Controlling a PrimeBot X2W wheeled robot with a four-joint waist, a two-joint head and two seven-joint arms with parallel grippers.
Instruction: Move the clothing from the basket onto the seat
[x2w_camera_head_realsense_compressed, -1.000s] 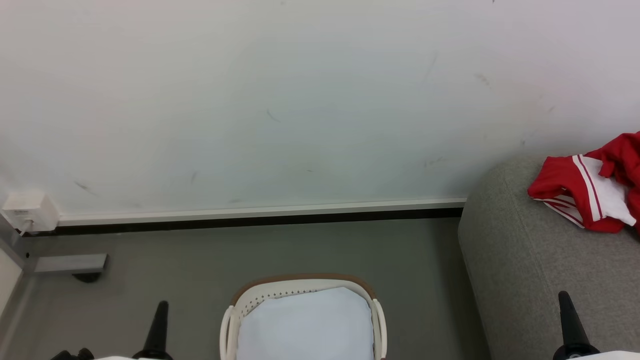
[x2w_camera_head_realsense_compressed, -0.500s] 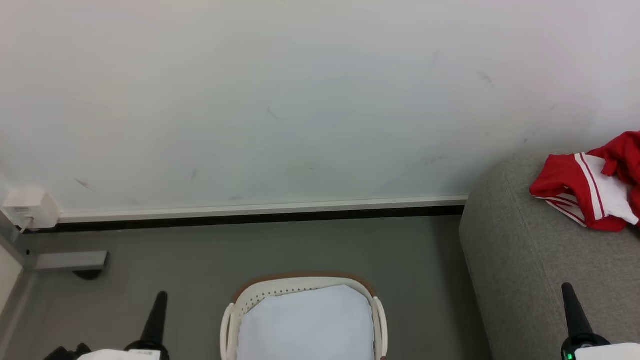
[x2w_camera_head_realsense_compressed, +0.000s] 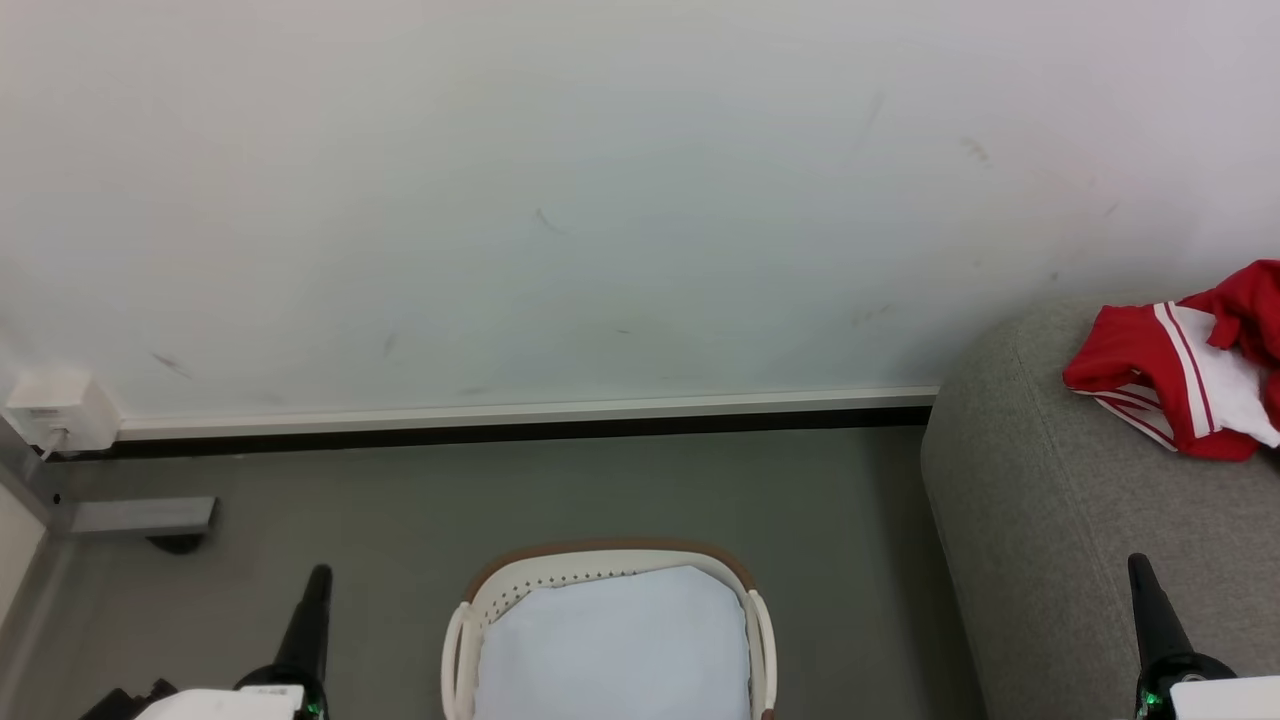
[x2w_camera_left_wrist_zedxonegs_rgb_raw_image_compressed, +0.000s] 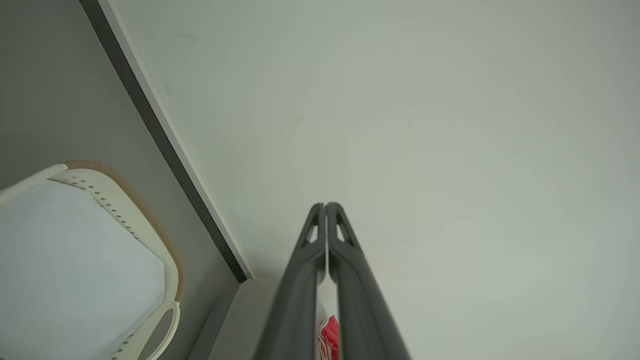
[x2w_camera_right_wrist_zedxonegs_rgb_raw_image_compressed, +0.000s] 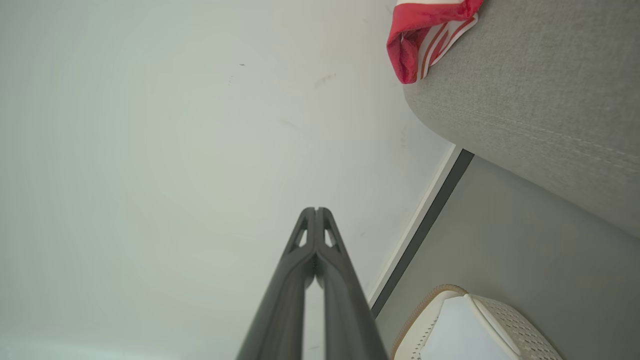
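The basket stands on the grey floor, with its brown rim towards the wall, and its plain white liner lies smooth across the inside. Right of the basket, across a strip of floor, stands the seat. The clothing lies on it in a red heap with white stripes, well right of the basket and farther back, close to the wall.

The left gripper hangs just left of the basket, above the floor. In the left wrist view its two dark fingers are pressed together at the tips and hold nothing. The right gripper hangs well right of the basket, over the near part of the seat and apart from the clothing. In the right wrist view its fingers also meet at the tips, with nothing between them.

Behind the basket a pale skirting board runs along the foot of the wall. Far left of the basket a small white box sits on the wall, above a grey metal bracket
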